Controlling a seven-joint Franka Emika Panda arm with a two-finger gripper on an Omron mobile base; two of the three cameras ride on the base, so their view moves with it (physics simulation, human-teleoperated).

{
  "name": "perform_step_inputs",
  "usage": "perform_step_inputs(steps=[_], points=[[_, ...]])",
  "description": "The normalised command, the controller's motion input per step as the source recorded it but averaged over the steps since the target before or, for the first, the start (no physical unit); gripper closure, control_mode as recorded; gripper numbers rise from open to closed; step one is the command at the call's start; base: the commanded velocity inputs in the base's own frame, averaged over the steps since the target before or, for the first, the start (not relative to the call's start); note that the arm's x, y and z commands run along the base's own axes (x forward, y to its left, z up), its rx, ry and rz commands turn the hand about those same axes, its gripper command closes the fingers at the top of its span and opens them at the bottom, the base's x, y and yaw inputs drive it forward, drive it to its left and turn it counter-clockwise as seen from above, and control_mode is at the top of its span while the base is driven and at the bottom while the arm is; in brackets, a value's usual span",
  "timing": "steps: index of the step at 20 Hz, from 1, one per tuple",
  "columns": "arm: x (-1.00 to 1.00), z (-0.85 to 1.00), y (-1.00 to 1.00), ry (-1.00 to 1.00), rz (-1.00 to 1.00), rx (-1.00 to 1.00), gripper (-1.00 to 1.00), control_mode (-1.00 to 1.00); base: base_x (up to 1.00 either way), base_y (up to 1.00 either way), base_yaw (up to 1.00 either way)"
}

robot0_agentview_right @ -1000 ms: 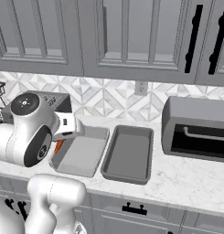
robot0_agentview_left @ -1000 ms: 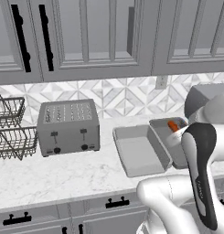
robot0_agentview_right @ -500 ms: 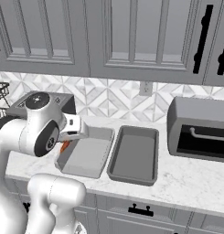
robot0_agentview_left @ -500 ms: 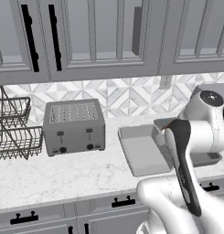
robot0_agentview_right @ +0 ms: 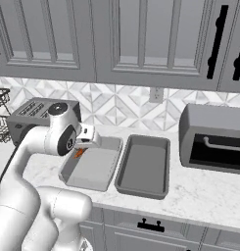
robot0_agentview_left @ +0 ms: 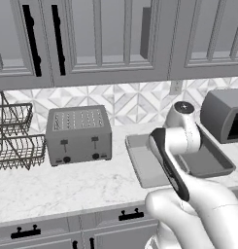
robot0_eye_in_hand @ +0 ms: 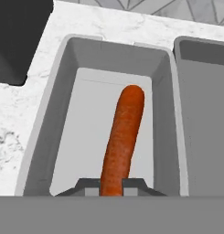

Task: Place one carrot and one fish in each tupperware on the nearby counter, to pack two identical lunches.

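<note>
One carrot [robot0_eye_in_hand: 122, 137]: hung above the left tupperware [robot0_eye_in_hand: 54, 123], clamped at its lower end, the rest pointing out over the tray floor.
Handling: looked light, stiff and smooth; the tapered body probably slips if pinched near the tip, so the thick end seemed the safer hold.
Gripper [robot0_eye_in_hand: 111, 185]: jaws drawn tight on the carrot, touching nothing else.
Second tupperware [robot0_agentview_right: 143, 166]: just beside the left tupperware, on the counter [robot0_agentview_right: 209, 193].

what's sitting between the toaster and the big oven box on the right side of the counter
In the right base view, the two tupperware trays, left and right, lie side by side between the toaster and the toaster oven. The gripper holds the carrot over the left tray.
</note>
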Motion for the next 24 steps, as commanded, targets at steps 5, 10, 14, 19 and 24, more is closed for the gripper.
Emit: perform_step_inputs(steps=[5,10,14,19,24], points=[[0.58,-0.59,0.36,0.09,0.0,0.0,1.0,-1.0,0.0,0.0,0.0],[0.42,-0.59,0.1,0.14,0.01,0.02,1.0,-1.0,0.0,0.0,0.0],[0.67,-0.49,0.0,0.16,0.11,0.03,1.0,-1.0,0.0,0.0,0.0],[0.56,-0.3,-0.05,0.13,0.15,0.09,1.0,-1.0,0.0,0.0,0.0],[0.03,-0.09,0.0,0.0,0.02,0.0,-1.0,-1.0,0.0,0.0,0.0]])
